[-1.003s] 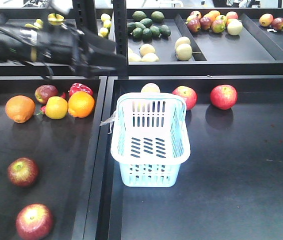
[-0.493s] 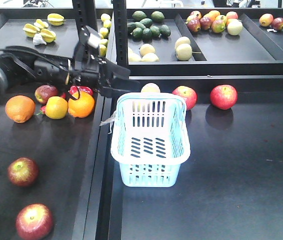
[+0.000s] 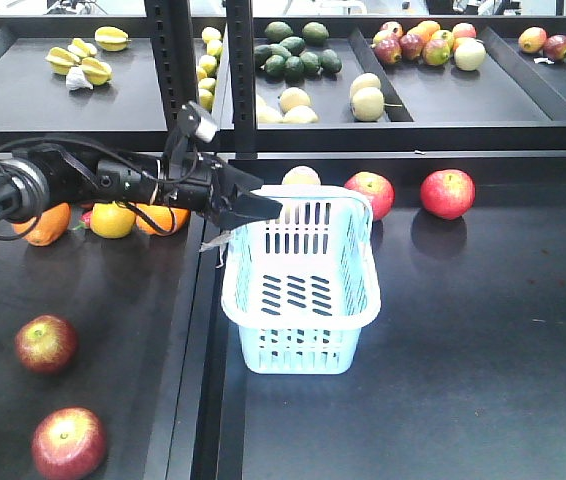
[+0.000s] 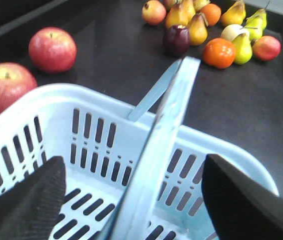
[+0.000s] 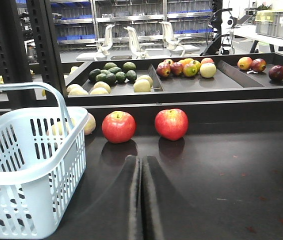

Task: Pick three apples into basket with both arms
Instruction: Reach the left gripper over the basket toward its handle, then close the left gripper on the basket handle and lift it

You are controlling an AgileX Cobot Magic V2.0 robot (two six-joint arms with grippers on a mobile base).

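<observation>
Now | 1 basket (image 3: 301,324) | 2 red apples (image 3: 368,193) (image 3: 447,193) behind it | left jaws spread | right jaws clenched

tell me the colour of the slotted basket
Pale aqua blue; the basket shows best in the exterior front-facing view.

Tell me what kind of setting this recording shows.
Likely a mock supermarket produce aisle inside a lab: tiered black display trays with avocados and apples, an aqua shopping basket, industrial storage racks behind.
</observation>
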